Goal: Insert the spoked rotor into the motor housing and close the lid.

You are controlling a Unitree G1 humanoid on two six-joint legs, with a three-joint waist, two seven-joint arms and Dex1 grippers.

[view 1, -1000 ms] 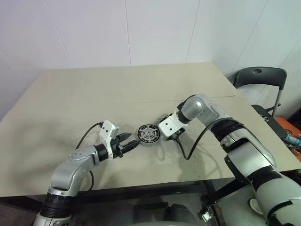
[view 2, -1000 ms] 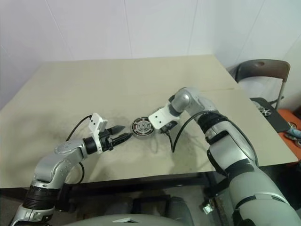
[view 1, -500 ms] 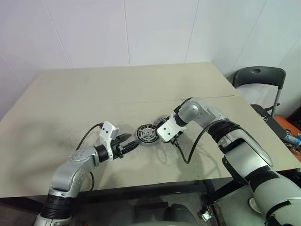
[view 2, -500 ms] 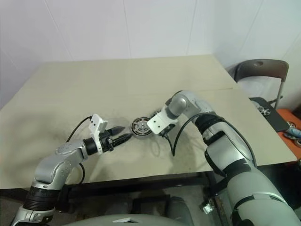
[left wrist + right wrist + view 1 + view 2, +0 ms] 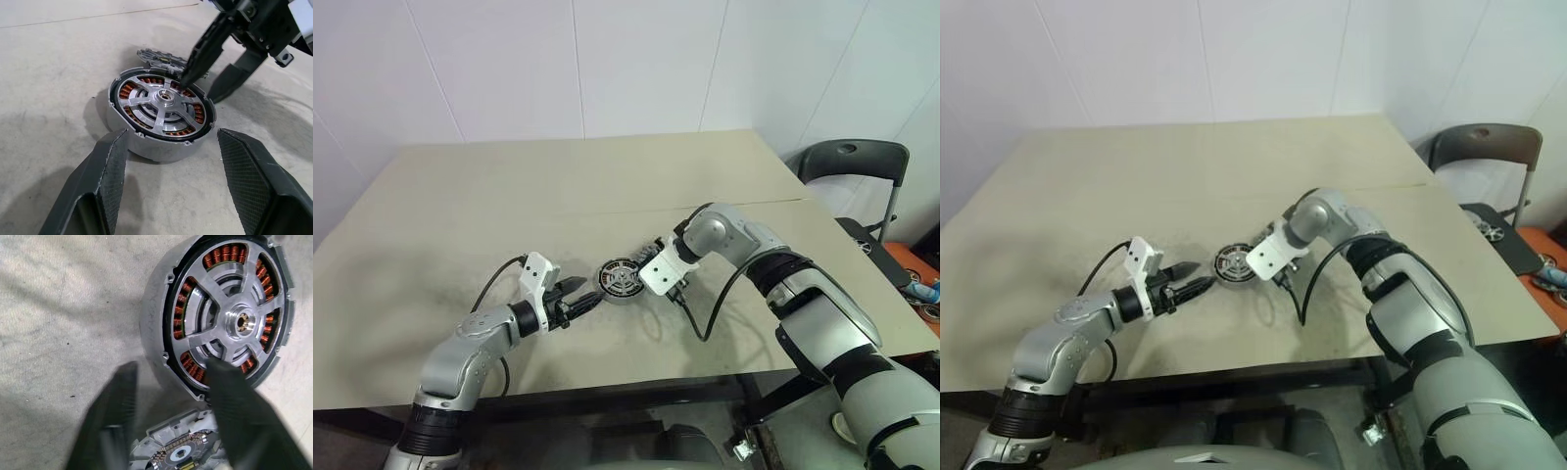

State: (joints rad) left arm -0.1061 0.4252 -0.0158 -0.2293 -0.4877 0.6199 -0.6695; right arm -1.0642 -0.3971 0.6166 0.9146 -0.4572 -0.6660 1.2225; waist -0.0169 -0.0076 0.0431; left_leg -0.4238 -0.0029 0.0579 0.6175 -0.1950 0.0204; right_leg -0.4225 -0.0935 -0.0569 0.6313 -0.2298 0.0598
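Silver and ringed with copper-brown coils, the round metal motor housing [image 5: 161, 120] stood on the beige worktop [image 5: 509, 196] with the grey spoked rotor [image 5: 230, 328] already seated flat inside it. The left claw [image 5: 171, 188] sat level just beside the housing, its fingers spread wide and holding nothing. The right claw [image 5: 168, 423] pointed down over the lid, its fingers closing around it but still gripping nothing. The flat grey ridged lid [image 5: 161, 56] lay just behind the housing.

I see motor housing [image 5: 156, 147] silver, coils copper-orange | spoked rotor [image 5: 164, 100] grey, black-rimmed | desk [image 5: 509, 196] beige
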